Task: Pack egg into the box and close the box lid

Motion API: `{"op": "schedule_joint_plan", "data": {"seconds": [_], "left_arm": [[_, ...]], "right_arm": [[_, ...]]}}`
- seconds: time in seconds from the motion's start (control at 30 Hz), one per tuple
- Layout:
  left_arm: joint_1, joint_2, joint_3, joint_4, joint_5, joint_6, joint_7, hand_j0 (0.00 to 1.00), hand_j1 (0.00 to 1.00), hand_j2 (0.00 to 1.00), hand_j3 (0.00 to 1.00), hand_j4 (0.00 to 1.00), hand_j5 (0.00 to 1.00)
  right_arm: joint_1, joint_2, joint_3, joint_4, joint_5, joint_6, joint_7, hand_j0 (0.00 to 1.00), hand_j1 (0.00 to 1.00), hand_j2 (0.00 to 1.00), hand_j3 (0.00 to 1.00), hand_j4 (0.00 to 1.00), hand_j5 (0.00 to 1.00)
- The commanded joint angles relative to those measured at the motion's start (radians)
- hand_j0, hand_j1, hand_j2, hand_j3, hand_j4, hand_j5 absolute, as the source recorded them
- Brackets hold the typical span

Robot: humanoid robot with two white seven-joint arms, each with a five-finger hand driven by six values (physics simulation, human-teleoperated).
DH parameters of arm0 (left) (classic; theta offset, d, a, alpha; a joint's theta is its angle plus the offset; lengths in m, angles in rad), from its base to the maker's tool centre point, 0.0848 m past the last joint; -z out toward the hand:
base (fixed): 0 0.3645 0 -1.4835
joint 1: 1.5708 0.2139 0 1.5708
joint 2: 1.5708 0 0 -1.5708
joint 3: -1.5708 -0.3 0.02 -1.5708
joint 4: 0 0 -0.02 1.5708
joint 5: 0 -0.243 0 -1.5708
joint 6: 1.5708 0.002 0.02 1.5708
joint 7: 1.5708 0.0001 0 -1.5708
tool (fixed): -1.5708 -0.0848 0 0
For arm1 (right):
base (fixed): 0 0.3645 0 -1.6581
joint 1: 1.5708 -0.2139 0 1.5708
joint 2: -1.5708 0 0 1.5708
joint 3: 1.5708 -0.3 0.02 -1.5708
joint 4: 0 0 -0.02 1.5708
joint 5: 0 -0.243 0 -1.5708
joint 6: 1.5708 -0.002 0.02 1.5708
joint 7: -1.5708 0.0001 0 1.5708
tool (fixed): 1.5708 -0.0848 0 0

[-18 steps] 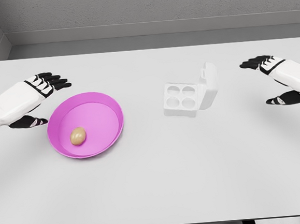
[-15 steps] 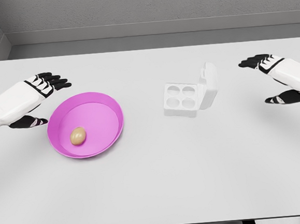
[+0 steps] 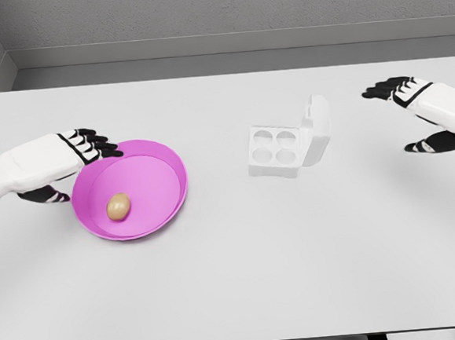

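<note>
Egg [image 3: 118, 206], tan, lies in the low part of the pink bowl [image 3: 164, 163], left half of the white table [image 3: 237, 287]. Left hand [image 3: 80, 150] hangs at the bowl's upper-left rim, up and left of the egg, apart from it; fingers [image 3: 99, 142] extended over the rim, thumb below, nothing held. Whether they touch the rim is hard to judge from here. White box [image 3: 276, 152] sits right of the bowl, four cups showing, lid [image 3: 316, 129] standing up on its right side. Right hand [image 3: 416, 112] far right, well clear of the box, fingers spread, empty. No readable markings on anything.
</note>
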State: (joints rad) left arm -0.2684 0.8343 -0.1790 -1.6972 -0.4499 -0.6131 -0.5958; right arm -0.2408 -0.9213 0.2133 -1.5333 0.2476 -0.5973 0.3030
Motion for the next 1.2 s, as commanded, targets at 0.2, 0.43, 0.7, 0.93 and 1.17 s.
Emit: {"op": "schedule_joint_plan", "data": {"seconds": [0.2, 0.43, 0.7, 0.93, 1.17], "left_arm": [[-0.041, 0.121, -0.188, -0.018, 0.295, 0.002, -0.015, 0.94, 0.94, 0.94, 0.94, 0.94, 0.94], [-0.069, 0.141, -0.209, -0.053, 0.372, 0.045, -0.015, 0.94, 0.94, 0.94, 0.94, 0.94, 0.94], [-0.118, 0.134, -0.372, -0.053, 0.304, 0.302, -0.015, 0.93, 0.93, 0.93, 0.93, 0.93, 0.93], [-0.158, 0.115, -0.384, -0.059, 0.278, 0.299, -0.015, 0.92, 0.92, 0.92, 0.92, 0.92, 0.92], [-0.189, 0.066, -0.392, -0.035, 0.255, 0.305, -0.015, 0.87, 0.87, 0.87, 0.87, 0.87, 0.87]], "right_arm": [[-0.003, -0.008, 0.003, 0.021, -0.005, 0.002, 0.048, 1.0, 1.0, 1.0, 1.0, 1.0, 1.0], [-0.005, -0.002, 0.004, 0.018, -0.005, 0.001, 0.048, 1.0, 1.0, 1.0, 1.0, 1.0, 1.0], [-0.012, -0.004, 0.008, 0.018, -0.005, 0.001, 0.048, 1.0, 1.0, 1.0, 1.0, 1.0, 1.0], [-0.035, 0.021, 0.012, 0.038, 0.025, 0.022, 0.051, 1.0, 1.0, 1.0, 1.0, 1.0, 1.0], [-0.072, 0.055, 0.041, 0.05, 0.032, 0.068, 0.087, 1.0, 1.0, 1.0, 1.0, 1.0, 1.0]]}}
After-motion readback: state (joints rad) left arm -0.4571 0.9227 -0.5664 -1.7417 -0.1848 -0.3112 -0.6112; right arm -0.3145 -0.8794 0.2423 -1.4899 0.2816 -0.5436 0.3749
